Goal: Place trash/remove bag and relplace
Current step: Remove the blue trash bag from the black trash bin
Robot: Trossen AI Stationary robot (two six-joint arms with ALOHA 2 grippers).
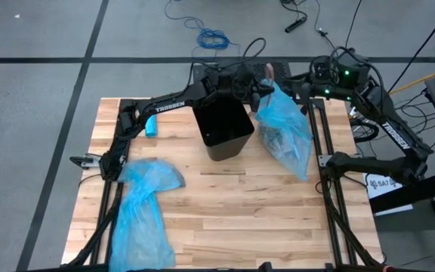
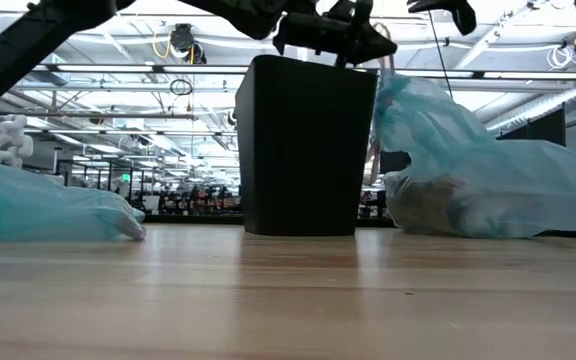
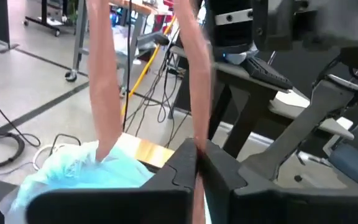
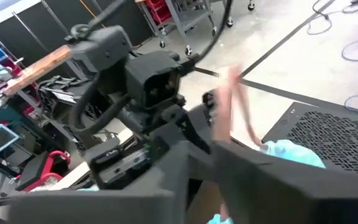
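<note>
From above, my left tool (image 1: 261,85) and right tool (image 1: 272,75) meet over the full blue bag (image 1: 284,128) of trash, at three o'clock of the black bin (image 1: 223,125) on the bench (image 1: 240,204). In the left wrist view my left tool (image 3: 196,163) is pinched shut on the bag's pink drawstring (image 3: 194,68). In the right wrist view my right tool is slightly open; I cannot tell whether it is closing.

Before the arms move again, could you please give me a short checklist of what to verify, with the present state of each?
1. Full blue bag out of the black bin: ok, it lies on the table beside it.
2. Left gripper holding the bag's pink drawstring: ok, shut on it.
3. Right gripper at the bag's top: not shut, slightly open; cannot tell whether it is closing.
4. Bin upright: ok.
5. Spare blue bag ready: ok, lying near the table's left edge.
6. Small blue object clear of the bin: ok.
</note>
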